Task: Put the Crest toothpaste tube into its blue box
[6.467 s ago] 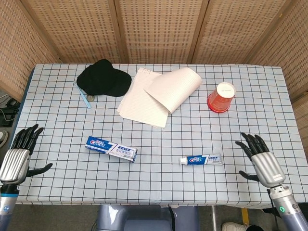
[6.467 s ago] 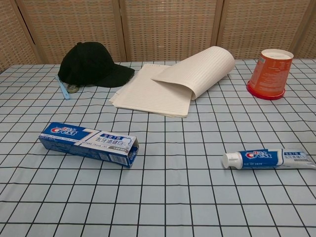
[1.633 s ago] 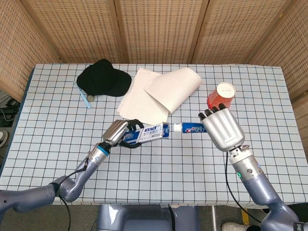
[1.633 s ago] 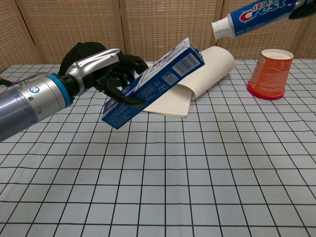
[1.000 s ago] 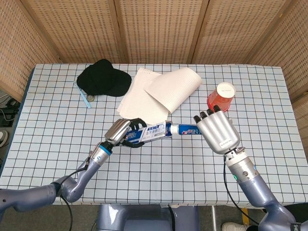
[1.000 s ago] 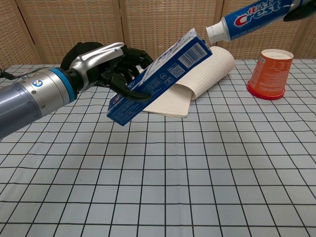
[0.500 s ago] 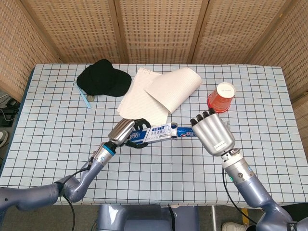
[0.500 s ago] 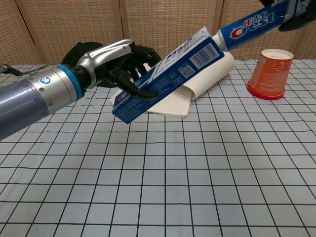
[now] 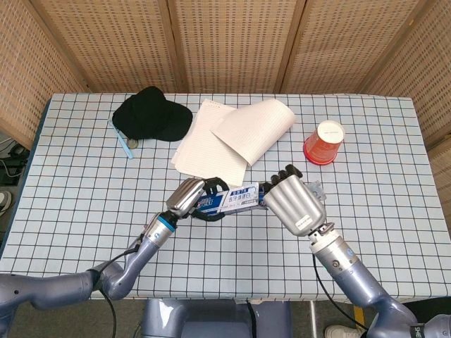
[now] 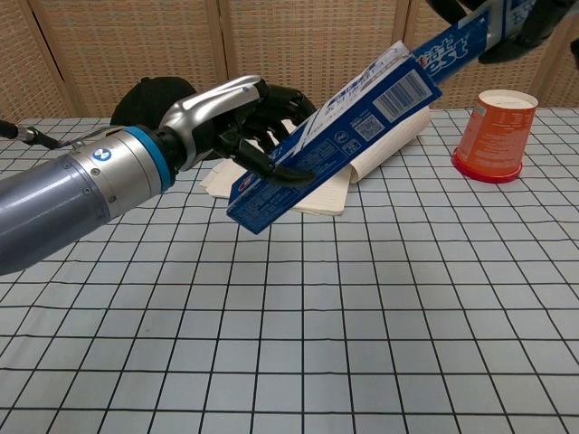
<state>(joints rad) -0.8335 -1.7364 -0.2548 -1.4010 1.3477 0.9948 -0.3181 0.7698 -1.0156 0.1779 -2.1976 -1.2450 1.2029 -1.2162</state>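
My left hand grips the blue Crest box above the table, tilted with its open end up and to the right. The Crest toothpaste tube is partly inside that open end, and only its rear part shows. My right hand holds the tube's rear end; the tube's flat tail sticks out past it in the head view. The chest view cuts off most of the right hand at the top right corner.
An orange paper cup stands upside down at the back right. Open cream notebook lies behind the hands. A black cap sits at the back left, beside a light blue strip.
The tube has slid cap-first into the box's open end and gone deeper. Both hands have moved closer together, the right one toward the left.
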